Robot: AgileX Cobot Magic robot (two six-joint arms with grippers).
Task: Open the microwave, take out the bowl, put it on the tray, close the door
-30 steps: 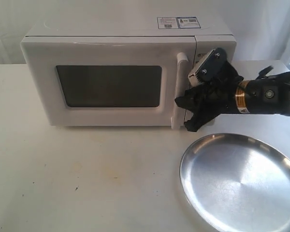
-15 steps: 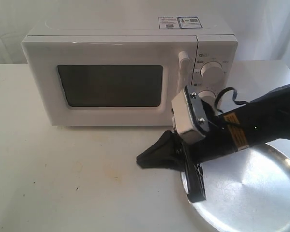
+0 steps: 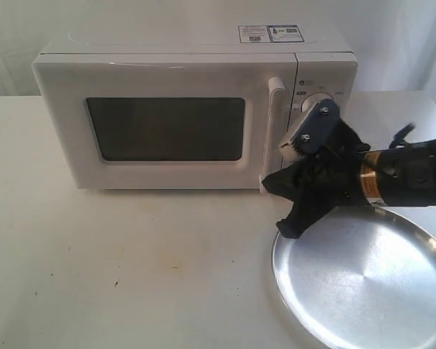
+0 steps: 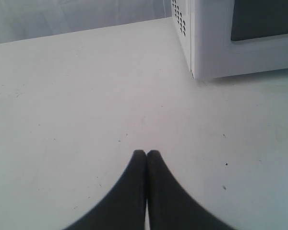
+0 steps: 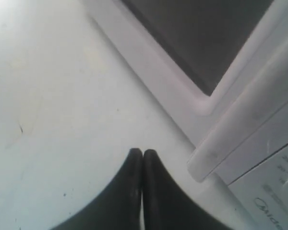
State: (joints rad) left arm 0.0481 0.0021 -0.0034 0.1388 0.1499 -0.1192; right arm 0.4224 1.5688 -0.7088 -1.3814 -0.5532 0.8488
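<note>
White door [image 3: 167, 167] of the microwave [image 3: 167, 43] sits shut, so opening is in hand: the right tool [image 5: 138, 153], pinched closed beside the foot of the handle [image 3: 275, 131], likely must hook it and pull.

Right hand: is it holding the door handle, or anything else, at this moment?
Nothing. The right hand is shut and empty, its fingertips beside the door handle, not on it.

The right arm [image 3: 414, 171] is black, with a yellow label band [image 3: 368, 182], a grey two-screw camera block [image 3: 314, 129], a thin looping cable [image 3: 403, 134] and tapered matte fingers [image 5: 129, 191].
</note>
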